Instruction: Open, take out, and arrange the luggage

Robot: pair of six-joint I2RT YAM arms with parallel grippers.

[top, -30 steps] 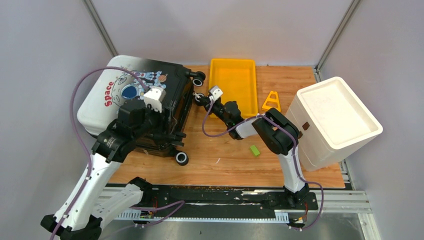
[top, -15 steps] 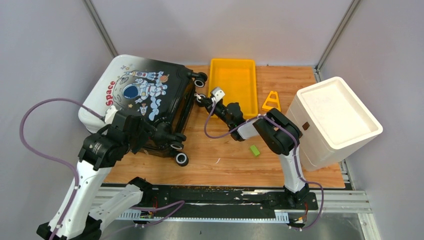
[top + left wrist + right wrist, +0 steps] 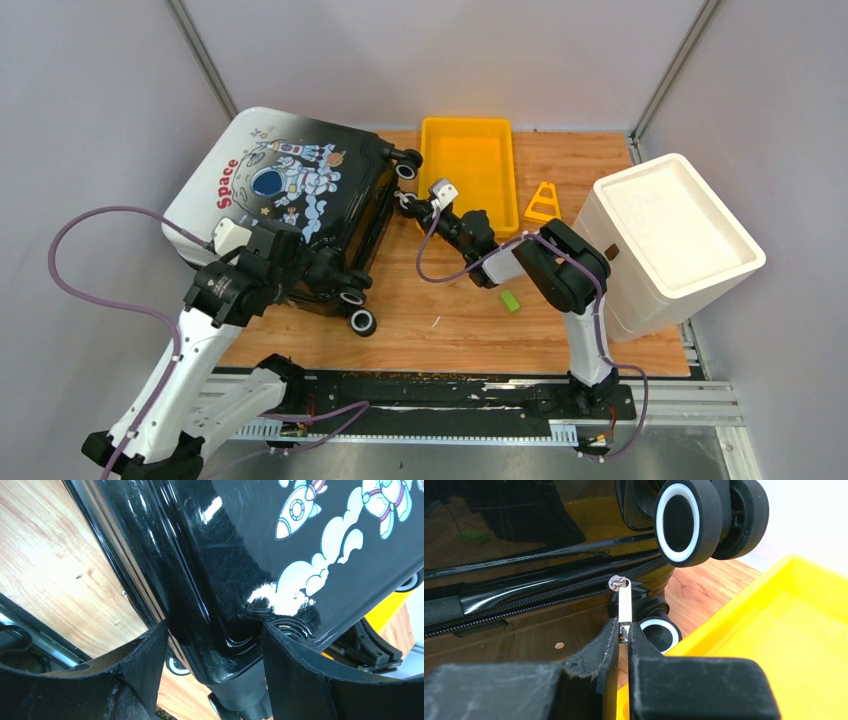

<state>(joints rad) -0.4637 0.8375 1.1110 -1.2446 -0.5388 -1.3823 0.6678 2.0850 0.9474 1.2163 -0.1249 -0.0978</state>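
The luggage [image 3: 290, 190] lies flat at the left of the table, astronaut side up, wheels toward the middle. My left gripper [image 3: 295, 265] is at its near right corner. In the left wrist view the open fingers [image 3: 145, 665] straddle the glossy black corner [image 3: 220, 650] above a wheel; the right one touches the shell. My right gripper [image 3: 405, 205] is at the wheel end. In the right wrist view it [image 3: 623, 626] is shut on the silver zipper pull [image 3: 624, 602], whose slider sits on the zip line below a wheel [image 3: 684, 522].
A yellow tray [image 3: 465, 165] stands right of the luggage and shows in the right wrist view [image 3: 799, 620]. An orange triangular piece [image 3: 542, 203] and a small green block [image 3: 511, 300] lie on the wood. A white foam box [image 3: 670, 240] stands at the right edge.
My left gripper has come off the luggage's top and dropped to its near right corner. The luggage has shifted slightly right. My right gripper has moved a little right with the zipper pull.
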